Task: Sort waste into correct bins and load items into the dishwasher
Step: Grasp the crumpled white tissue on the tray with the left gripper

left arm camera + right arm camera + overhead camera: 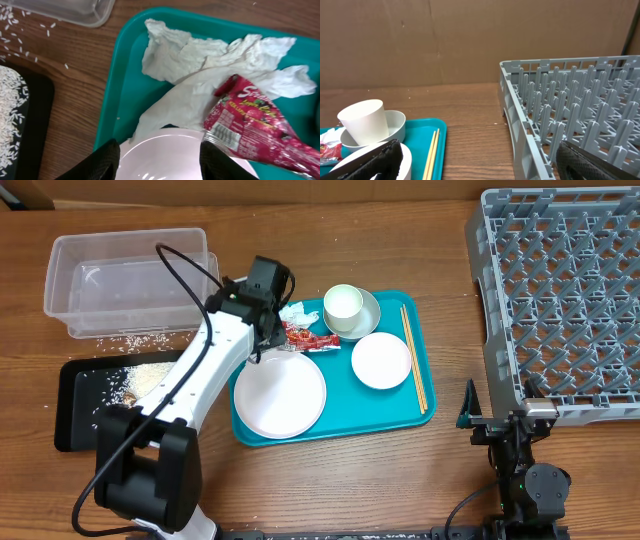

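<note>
At the surface's back left corner a clear tub [125, 280] is seen, with rice grains [125, 340] scattered before it and a black tray [75, 410], holding more rice, at the left edge. On the teal tray [370, 410] at mid-surface, a napkin [200, 75] is crumpled in the back left corner, with a red wrapper [255, 125] laid over it and a plate [280, 395] in front. The left fingers [107, 160] are set half open above the plate's rim, nothing gripped, one tip just beside the wrapper. A cup [342, 304] is tilted in its saucer [368, 315] at the back edge, a bowl [381, 361] sits in front of it, and chopsticks [413, 360] lie along the right edge. The right fingers [600, 160] are spread wide and empty near the front edge, before the rack [560, 290] at the back right corner.
</note>
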